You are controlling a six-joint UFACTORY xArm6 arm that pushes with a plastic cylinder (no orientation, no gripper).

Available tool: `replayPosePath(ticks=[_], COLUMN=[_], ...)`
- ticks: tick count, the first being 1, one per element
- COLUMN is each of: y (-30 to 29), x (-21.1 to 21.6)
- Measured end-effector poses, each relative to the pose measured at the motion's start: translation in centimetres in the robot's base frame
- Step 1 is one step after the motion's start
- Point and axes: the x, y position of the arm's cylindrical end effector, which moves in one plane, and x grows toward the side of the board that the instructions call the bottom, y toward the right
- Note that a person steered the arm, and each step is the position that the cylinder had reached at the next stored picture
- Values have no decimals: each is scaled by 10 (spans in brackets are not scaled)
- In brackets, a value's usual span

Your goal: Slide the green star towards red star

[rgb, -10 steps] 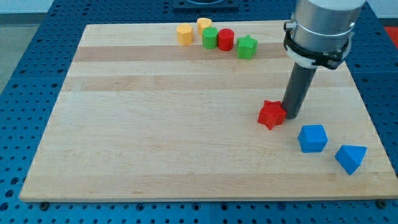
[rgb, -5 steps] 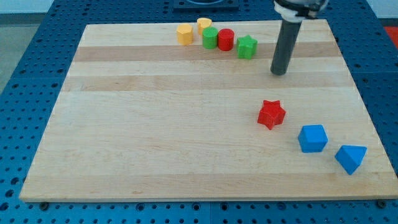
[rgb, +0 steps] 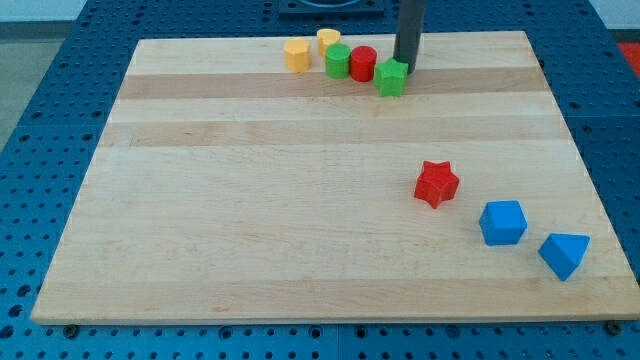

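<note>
The green star (rgb: 391, 78) lies near the view's top, right of a red cylinder (rgb: 362, 63). My tip (rgb: 405, 68) touches the green star's upper right side, just behind it. The red star (rgb: 437, 184) lies lower and to the right, well apart from the green star.
A green cylinder (rgb: 337, 60) and two yellow blocks (rgb: 296, 54) (rgb: 328, 40) sit in a row left of the red cylinder. A blue cube (rgb: 502, 222) and a blue wedge-like block (rgb: 564, 254) lie at the lower right. The wooden board (rgb: 250, 200) rests on a blue perforated table.
My tip has moved from beside the red star up and left to the green star's upper right side. The green star has shifted slightly down and left.
</note>
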Motion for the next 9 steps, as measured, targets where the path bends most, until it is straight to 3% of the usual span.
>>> replayPosePath(ticks=[3,6,9], y=[-56,-73,-74], x=[54,110,127])
